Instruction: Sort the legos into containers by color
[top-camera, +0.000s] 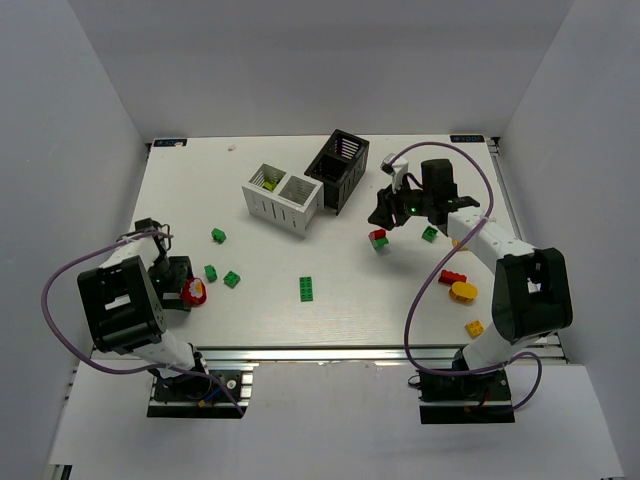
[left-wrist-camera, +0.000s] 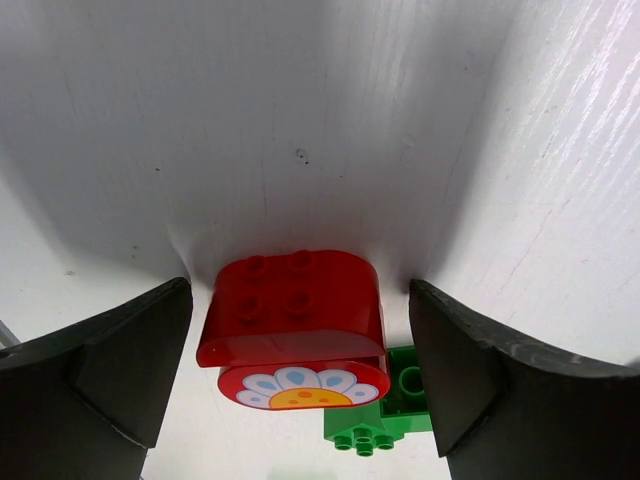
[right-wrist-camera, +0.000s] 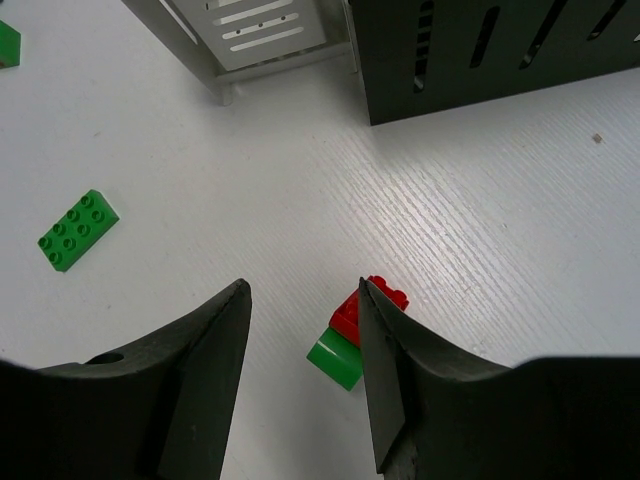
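The left hand (left-wrist-camera: 301, 340) stood wide open near the table's left edge, jaws either side of a red flower-printed lego (left-wrist-camera: 290, 305), apparently lined up to grasp it. The right hand (right-wrist-camera: 303, 310), part open and empty, hovered over a red-and-green lego pair (right-wrist-camera: 355, 335) beside the black container (right-wrist-camera: 500, 50), toward the table's far right.

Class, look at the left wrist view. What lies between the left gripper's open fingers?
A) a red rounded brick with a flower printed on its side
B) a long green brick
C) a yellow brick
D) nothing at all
A: the red rounded brick, with a white-petalled flower on its near face, sits between the fingers of the left gripper, with a gap showing on each side.
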